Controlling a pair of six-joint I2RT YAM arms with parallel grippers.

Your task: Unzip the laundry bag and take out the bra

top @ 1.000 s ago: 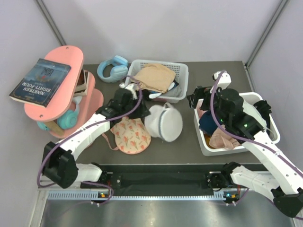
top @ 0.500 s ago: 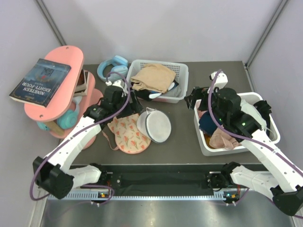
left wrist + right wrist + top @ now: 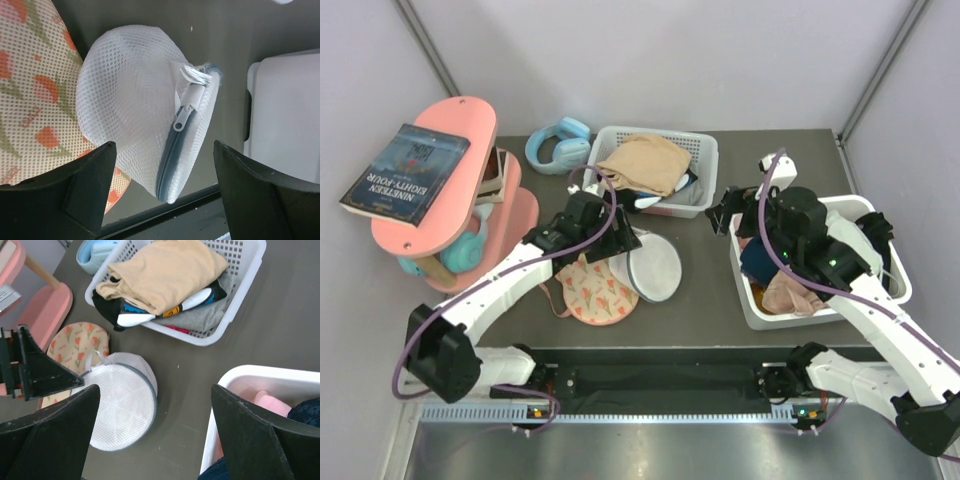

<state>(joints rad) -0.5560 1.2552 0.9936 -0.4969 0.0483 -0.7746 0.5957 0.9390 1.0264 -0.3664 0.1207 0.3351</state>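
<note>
Since the previous frame the left gripper (image 3: pixel 164 147) has barely moved and is still at the left edge of the laundry bag (image 3: pixel 658 268); the bag itself has moved slightly right. The left jaws stand spread wide, one finger on each side of the bag, holding nothing. The bag rests on the table (image 3: pixel 710 290) with its grey-blue zip rim and white zip slider (image 3: pixel 181 120) facing the left wrist camera. The bra (image 3: pixel 588 290) lies flat on the table outside the bag; its right edge sits under the bag. The right gripper (image 3: pixel 155 390) hovers near the slatted basket (image 3: pixel 705 150); its jaws are spread and empty.
</note>
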